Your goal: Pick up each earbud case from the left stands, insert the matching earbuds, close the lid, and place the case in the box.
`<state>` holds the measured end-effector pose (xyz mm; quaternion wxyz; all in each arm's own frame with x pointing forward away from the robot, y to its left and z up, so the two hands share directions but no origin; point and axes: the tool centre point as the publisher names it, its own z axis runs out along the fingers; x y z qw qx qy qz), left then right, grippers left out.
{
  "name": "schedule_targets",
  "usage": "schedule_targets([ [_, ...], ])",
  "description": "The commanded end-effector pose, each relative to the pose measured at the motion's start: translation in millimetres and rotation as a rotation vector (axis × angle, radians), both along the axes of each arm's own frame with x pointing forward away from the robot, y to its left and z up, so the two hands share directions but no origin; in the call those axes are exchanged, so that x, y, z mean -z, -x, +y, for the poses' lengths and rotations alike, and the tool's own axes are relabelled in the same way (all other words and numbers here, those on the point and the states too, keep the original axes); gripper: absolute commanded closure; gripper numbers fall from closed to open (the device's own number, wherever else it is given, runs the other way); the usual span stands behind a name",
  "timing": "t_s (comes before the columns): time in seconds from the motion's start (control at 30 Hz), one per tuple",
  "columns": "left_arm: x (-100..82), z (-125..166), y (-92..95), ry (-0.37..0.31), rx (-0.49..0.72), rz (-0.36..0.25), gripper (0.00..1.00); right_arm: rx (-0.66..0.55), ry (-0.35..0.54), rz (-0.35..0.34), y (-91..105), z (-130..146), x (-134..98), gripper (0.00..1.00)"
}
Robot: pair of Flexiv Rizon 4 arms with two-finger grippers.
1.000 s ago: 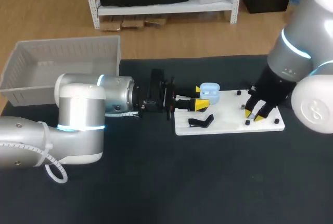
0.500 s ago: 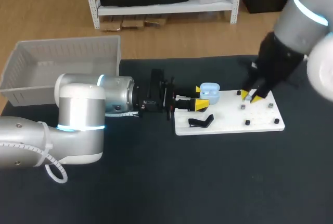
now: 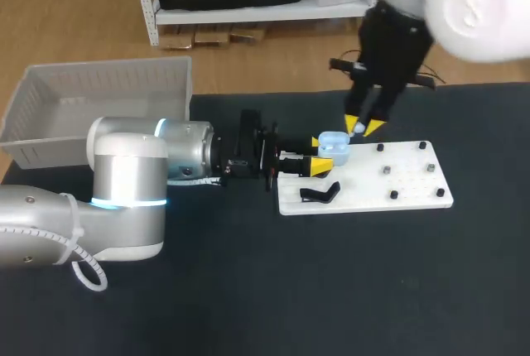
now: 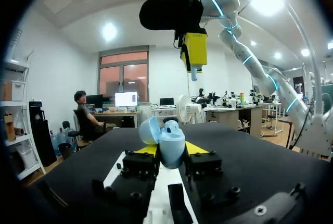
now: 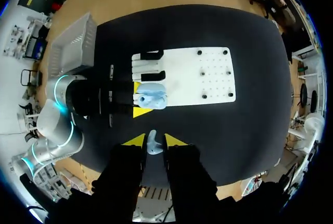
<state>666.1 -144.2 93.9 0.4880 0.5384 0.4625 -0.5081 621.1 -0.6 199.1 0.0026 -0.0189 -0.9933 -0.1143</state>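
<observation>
A light blue earbud case [image 3: 334, 146] with its lid up sits between the yellow fingers of my left gripper [image 3: 318, 154], which is shut on it over the left end of the white board [image 3: 364, 186]. In the left wrist view the case [image 4: 169, 142] stands upright in that gripper [image 4: 170, 151]. My right gripper [image 3: 362, 127] hangs just above and right of the case, shut on a small pale blue earbud [image 5: 152, 143]. From the left wrist view the right gripper [image 4: 193, 52] shows overhead. Looking down from my right gripper [image 5: 153, 141], the open case [image 5: 151, 98] lies below it.
A black stand [image 3: 319, 194] lies on the board's near left corner; black stands [image 5: 148, 57] also show in the right wrist view. Several small pegs [image 3: 387, 171] dot the board's right half. A grey box [image 3: 99, 95] sits at the far left.
My right arm has lifted from the board's right end and swung left and up, carrying the earbud to above the case. The left arm and the case have stayed put.
</observation>
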Motion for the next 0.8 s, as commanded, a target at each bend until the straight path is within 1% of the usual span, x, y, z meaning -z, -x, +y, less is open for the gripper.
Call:
schedule_targets([
  [0.03, 0.6, -0.3, 1.3, 0.002, -0.006, -0.002, 1.0, -0.008, 0.03, 0.022, -6.3, 7.3, 1.9, 1.0],
  [0.53, 0.6, -0.3, 1.3, 0.002, -0.006, -0.002, 1.0, -0.008, 0.03, 0.022, -6.3, 7.3, 1.9, 1.0],
  [0.6, 0.6, -0.3, 1.3, 0.002, -0.006, -0.002, 1.0, -0.068, -0.043, 0.078, -8.5, 13.6, 7.9, 1.0],
  [0.67, 0.6, -0.3, 1.3, 0.002, -0.006, -0.002, 1.0, -0.102, 0.019, 0.071, -10.8, 17.6, 14.8, 1.0],
  [0.8, 0.6, -0.3, 1.3, 0.002, -0.006, -0.002, 1.0, -0.163, 0.038, 0.08, -11.1, 25.1, 21.2, 1.0],
])
